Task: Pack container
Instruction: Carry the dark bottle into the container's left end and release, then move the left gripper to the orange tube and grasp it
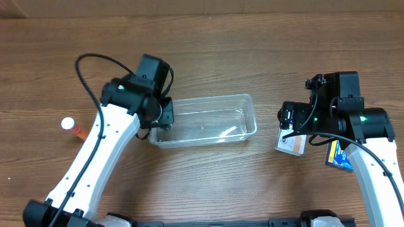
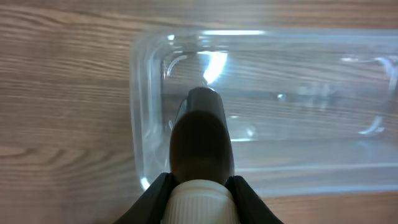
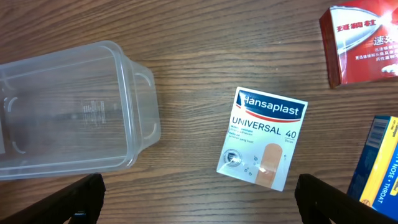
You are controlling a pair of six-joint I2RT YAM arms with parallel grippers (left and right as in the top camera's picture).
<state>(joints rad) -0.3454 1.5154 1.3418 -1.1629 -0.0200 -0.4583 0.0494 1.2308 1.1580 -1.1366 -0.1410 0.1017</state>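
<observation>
The clear plastic container [image 1: 218, 112] lies mid-table; it also shows in the left wrist view [image 2: 280, 99] and the right wrist view [image 3: 68, 106]. My left gripper [image 1: 161, 113] is shut on a dark brown bottle with a white ribbed cap [image 2: 200, 143], held over the container's left end. My right gripper [image 3: 199, 199] is open and empty, above the wood beside a white Hansaplast plaster box [image 3: 262, 138], which in the overhead view [image 1: 290, 144] lies right of the container.
An orange bottle with a white cap [image 1: 74, 128] lies at the left. A blue and yellow box [image 1: 339, 156] and a red box [image 3: 360, 40] lie near the right arm.
</observation>
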